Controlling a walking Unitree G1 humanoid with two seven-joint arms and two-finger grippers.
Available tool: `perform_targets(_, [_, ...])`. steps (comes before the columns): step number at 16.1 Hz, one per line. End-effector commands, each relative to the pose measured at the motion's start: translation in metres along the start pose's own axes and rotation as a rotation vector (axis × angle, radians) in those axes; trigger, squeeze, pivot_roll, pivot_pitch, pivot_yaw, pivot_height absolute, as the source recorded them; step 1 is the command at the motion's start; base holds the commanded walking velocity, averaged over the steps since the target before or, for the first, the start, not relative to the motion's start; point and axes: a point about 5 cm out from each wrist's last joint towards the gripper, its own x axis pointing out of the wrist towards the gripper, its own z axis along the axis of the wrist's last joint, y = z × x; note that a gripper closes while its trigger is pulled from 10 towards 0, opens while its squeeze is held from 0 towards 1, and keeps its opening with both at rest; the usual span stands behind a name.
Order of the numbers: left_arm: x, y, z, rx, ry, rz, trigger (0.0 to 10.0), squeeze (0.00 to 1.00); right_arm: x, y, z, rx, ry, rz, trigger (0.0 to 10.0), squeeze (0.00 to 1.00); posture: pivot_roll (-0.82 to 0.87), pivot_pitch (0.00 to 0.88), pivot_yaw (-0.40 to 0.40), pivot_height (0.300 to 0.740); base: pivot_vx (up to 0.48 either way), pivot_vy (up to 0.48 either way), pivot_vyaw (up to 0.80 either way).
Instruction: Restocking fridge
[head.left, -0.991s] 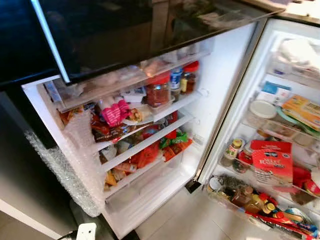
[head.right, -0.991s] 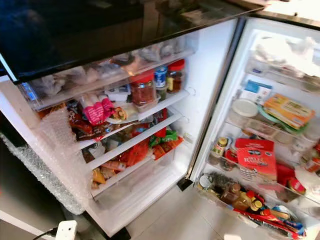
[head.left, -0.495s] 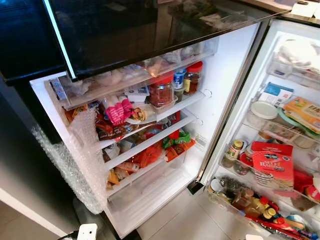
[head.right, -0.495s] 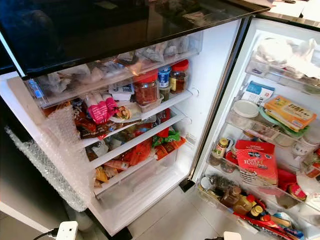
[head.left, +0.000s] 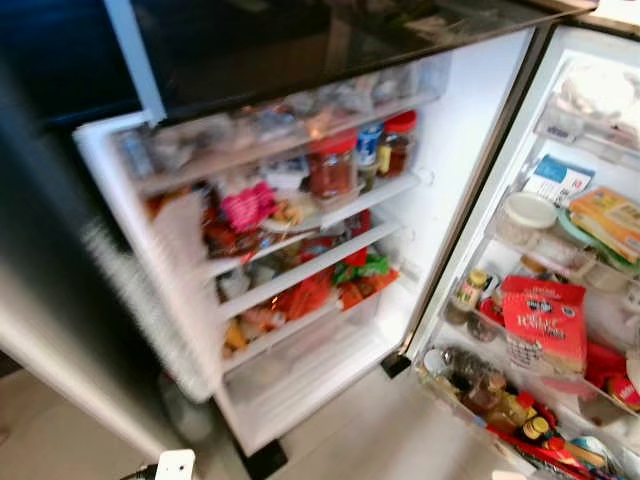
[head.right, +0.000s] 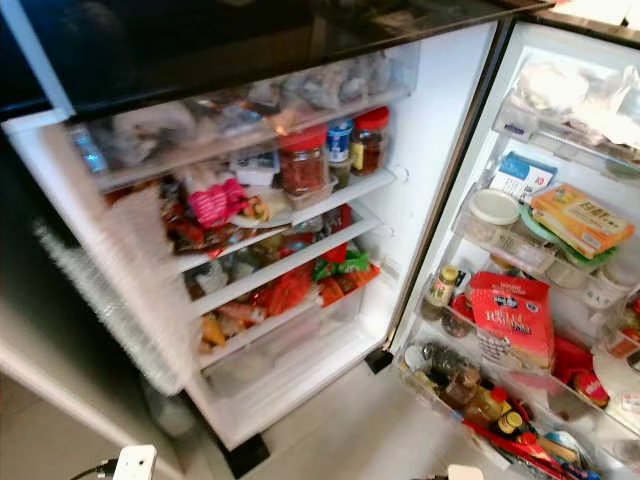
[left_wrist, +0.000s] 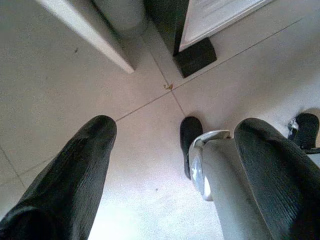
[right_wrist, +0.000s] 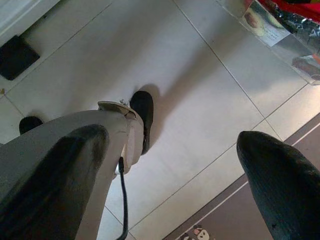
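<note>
The fridge stands open in front of me, its white shelves (head.left: 300, 270) packed with food packets. On the upper shelf, a red-lidded jar (head.left: 331, 170) stands next to smaller jars, and a pink packet (head.left: 248, 205) lies left of them. The open door (head.right: 520, 250) on the right holds a red bag (head.left: 545, 322), boxes and tubs, with bottles (head.right: 470, 390) in its lowest bin. My left gripper (left_wrist: 177, 127) hangs open over the floor tiles with nothing between its fingers. My right gripper (right_wrist: 170, 140) hangs open likewise, near the door's lowest bin (right_wrist: 280, 30).
A glossy black panel (head.left: 300, 40) juts out above the fridge compartment. Bubble wrap (head.right: 90, 290) hangs along the fridge's left wall. Pale floor tiles (head.left: 400, 440) lie before the fridge, with its black foot (left_wrist: 195, 57) and a brown mat (right_wrist: 225, 220) nearby.
The whole picture has shifted and blurred, so the camera has moved; the fridge now sits further right in view. Nothing inside the fridge has moved.
</note>
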Motion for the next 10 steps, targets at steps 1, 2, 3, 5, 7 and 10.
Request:
perform_targets(1, [-0.0013,-0.0006,-0.0072,-0.007,0.025,-0.002,10.0,0.0,-0.0006,-0.0017,-0.0012,0.004,-0.005,-0.006,10.0,0.0,0.0,0.0,-0.002,0.74,-0.341,0.0,0.0])
perform_targets(2, [-0.0012,-0.0004,-0.0071,-0.007,0.026,-0.001,10.0,0.0,-0.0005,-0.0014,-0.0007,0.006,-0.009,-0.003,10.0,0.0,0.0,0.0,-0.002,0.74,-0.337,0.0,0.0])
perform_targets(3, [-0.0012,-0.0004,-0.0069,-0.007,0.026,-0.001,10.0,0.0,-0.0005,-0.0014,-0.0006,0.006,-0.009,-0.004,10.0,0.0,0.0,0.0,-0.003,0.74,-0.326,0.0,0.0])
perform_targets(5, [-0.0009,-0.0005,-0.0062,-0.006,0.027,0.001,10.0,0.0,-0.0004,-0.0017,0.0001,0.006,-0.01,-0.007,10.0,0.0,0.0,0.0,-0.005,0.74,-0.159,0.0,0.0])
perform_targets(7, [-0.0006,-0.0008,-0.0053,-0.002,0.028,0.005,10.0,0.0,-0.0003,-0.0021,0.0011,0.009,-0.012,-0.009,10.0,0.0,0.0,0.0,-0.009,0.74,0.0,0.0,0.0])
perform_targets(10, [-0.0004,-0.0021,-0.0049,-0.024,0.026,0.006,10.0,0.0,-0.0003,-0.0028,0.0023,0.01,-0.016,-0.01,10.0,0.0,0.0,0.0,-0.01,0.74,0.0,0.0,0.0])
